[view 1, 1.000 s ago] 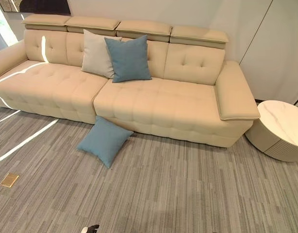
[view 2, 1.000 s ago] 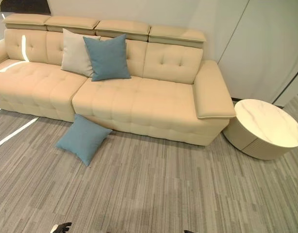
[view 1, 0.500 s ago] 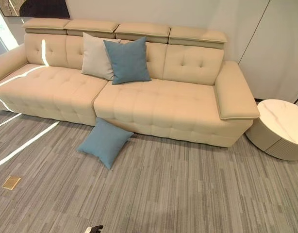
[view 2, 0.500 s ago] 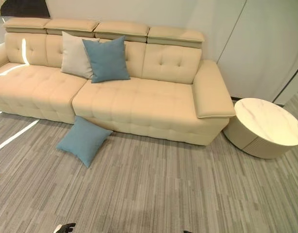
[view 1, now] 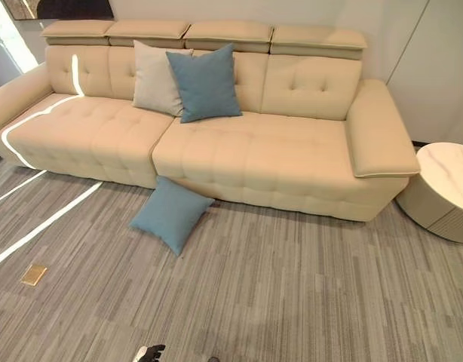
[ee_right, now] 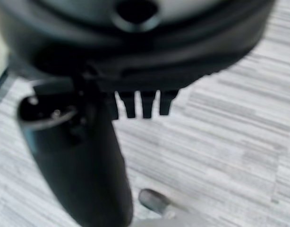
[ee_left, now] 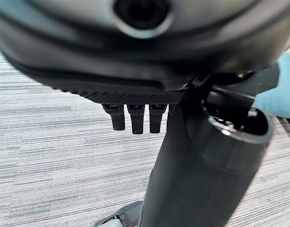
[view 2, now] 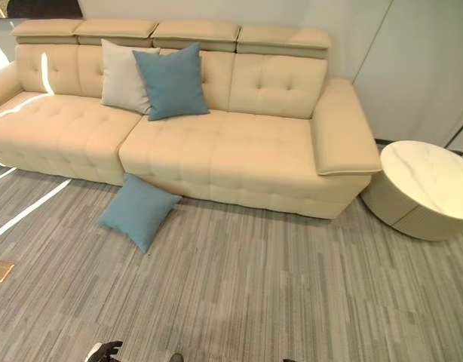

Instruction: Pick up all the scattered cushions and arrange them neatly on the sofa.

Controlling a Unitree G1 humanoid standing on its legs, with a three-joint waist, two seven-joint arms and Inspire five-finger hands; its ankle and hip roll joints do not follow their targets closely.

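At the near edge of the grey striped carpet (view 1: 292,302), the left hand (ee_left: 135,118) hangs over the carpet with its fingers straight and apart from the thumb, holding nothing. The right hand (ee_right: 140,104) hangs likewise over the carpet, fingers straight, empty. Farther left on the floor lies a small brass floor plate (view 1: 33,274). Beyond it, a blue cushion (view 1: 171,213) lies on the carpet just before the sofa (view 1: 277,166), set like a diamond with one corner pointing near and the far corner touching the sofa's front. On the seat, a second blue cushion (view 1: 206,82) stands upright, leaning on the backrest and overlapping a beige cushion (view 1: 154,78) just to its left, also upright. To the far right, beside the sofa's armrest, stands a round white side table with a marbled top.
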